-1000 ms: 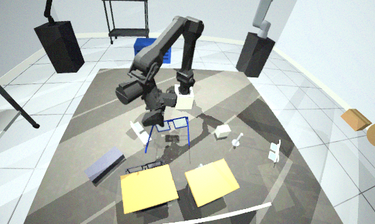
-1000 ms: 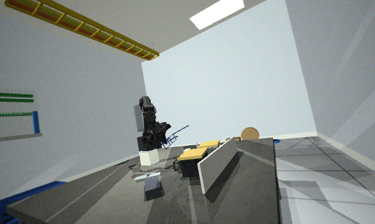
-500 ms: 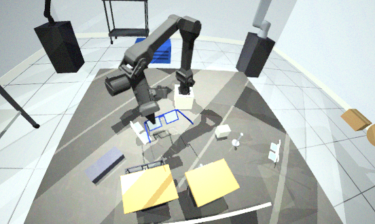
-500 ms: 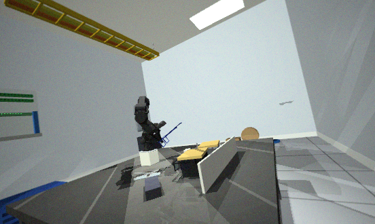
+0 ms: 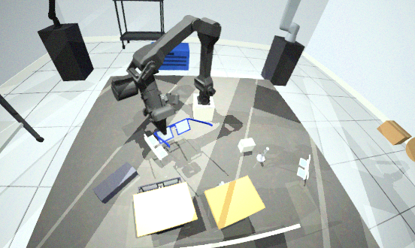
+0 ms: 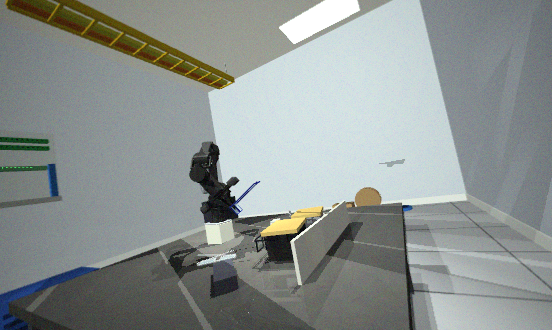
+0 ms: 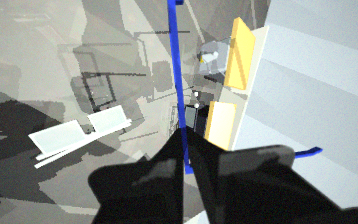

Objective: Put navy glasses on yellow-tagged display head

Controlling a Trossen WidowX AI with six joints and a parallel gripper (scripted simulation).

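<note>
My gripper (image 5: pixel 165 132) (image 6: pixel 232 204) (image 7: pixel 182 131) is shut on the navy glasses (image 5: pixel 183 119) (image 6: pixel 246 194) (image 7: pixel 178 75), which show bright blue. It holds them by the front frame, above the table, with the frame tilted and both temples spread open. A pale, see-through form (image 7: pixel 215 56) with a small yellow spot (image 7: pixel 201 60) stands beside one yellow panel in the wrist view; it seems to be the yellow-tagged head. Dark-framed glasses (image 5: pixel 159 182) (image 6: pixel 258 243) are at the other yellow panel, on what seems to be the other head. The panels hide most of both heads in the top view.
Two yellow panels (image 5: pixel 165 210) (image 5: pixel 240 199) stand near a long white wall (image 5: pixel 250 238) (image 6: pixel 323 240). White glasses (image 5: pixel 161 151) (image 7: pixel 60 137) lie below my gripper. A dark block (image 5: pixel 116 182), small white box (image 5: pixel 246 145), white stand (image 5: pixel 261 158) and more pale glasses (image 5: pixel 302 172) stand around.
</note>
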